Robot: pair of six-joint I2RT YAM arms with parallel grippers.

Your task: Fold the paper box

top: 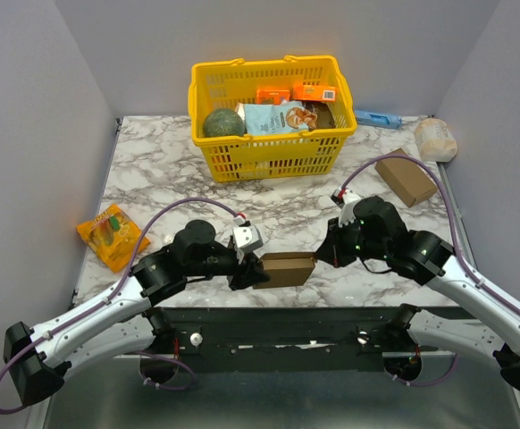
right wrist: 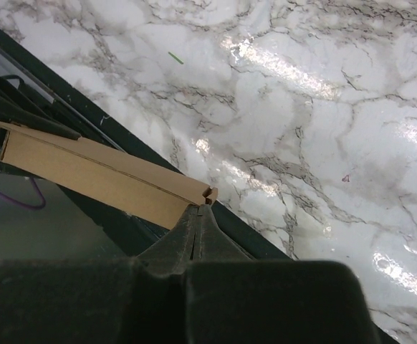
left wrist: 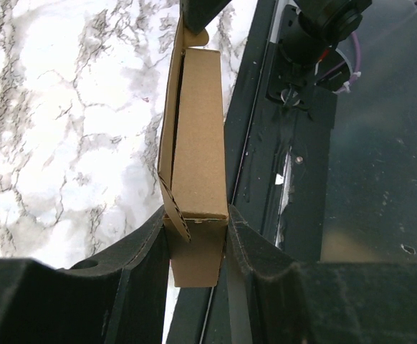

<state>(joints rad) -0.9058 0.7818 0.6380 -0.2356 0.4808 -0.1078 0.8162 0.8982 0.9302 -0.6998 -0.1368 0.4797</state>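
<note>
Found the thin plain brown cardboard paper box at the near edge of the white-and-grey marbled tabletop, stretched lengthwise between the two hands and reaching partly over the dark metal frame beyond that edge. Saw it lifted clear of the edge.

Saw the left hand clamped on one short end, a finger pressed to each side, without crushing the walls. Saw the right hand clenched, fingertips fully together and touching the opposite end at a corner beside a small notch. Could not tell whether nipping a thin tab there or merely touching.

Judged the paper box light and hollow, already partly formed into a flat sleeve, with one loose flap standing off along the side and leaving a gaping seam. Judged it stiff along the creases yet easily dented across the open panels, so calling for a modest squeeze only. Reckoned the smooth card likely to slide in a slack pinch. Reckoned the best hold to be at the ends and folded corners, stronger for the doubled layers, leaving the loose flap and tabs free for tucking. Expected tearing at the notched tabs under a hard pull.
</note>
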